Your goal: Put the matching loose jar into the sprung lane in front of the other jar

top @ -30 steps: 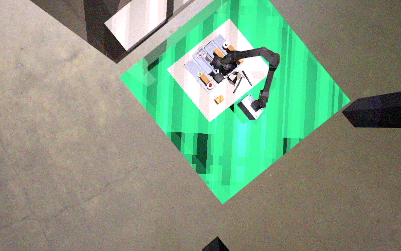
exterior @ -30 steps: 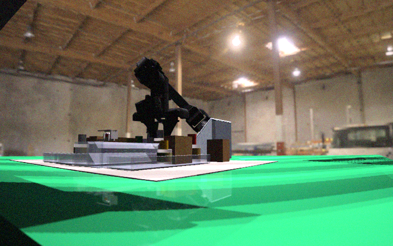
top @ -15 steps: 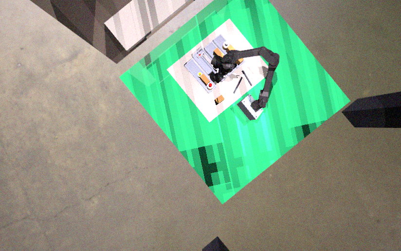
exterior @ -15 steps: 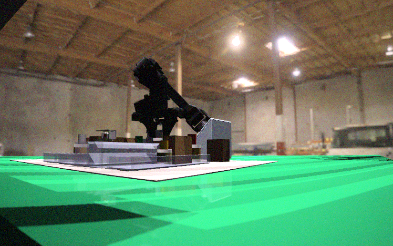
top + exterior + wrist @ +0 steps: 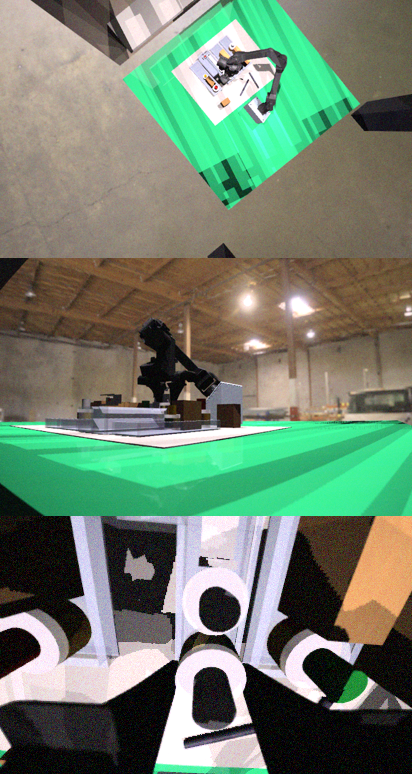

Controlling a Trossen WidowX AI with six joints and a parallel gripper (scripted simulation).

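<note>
My gripper (image 5: 209, 667) (image 5: 166, 396) is shut on a jar with a white collar and a dark grey cap (image 5: 214, 698), held upright between the two black fingers. Just behind it, between pale lane walls (image 5: 190, 546), another jar with a white collar and dark cap (image 5: 219, 611) shows. The held jar's body overlaps or meets the rear jar's collar in the wrist view. Its foot, the low front stop there and the pusher plate are hidden, so I cannot tell whether it rests on the lane floor. In the top view the arm covers the fingertips.
A dark red-capped jar (image 5: 15, 651) (image 5: 215, 88) is on the left, a green-capped jar (image 5: 352, 686) on the right. A yellow-capped jar (image 5: 205, 76), an orange block (image 5: 225, 102) and two black rods (image 5: 244, 87) (image 5: 253, 79) lie around. Another orange block (image 5: 382, 581) stands right of the lane.
</note>
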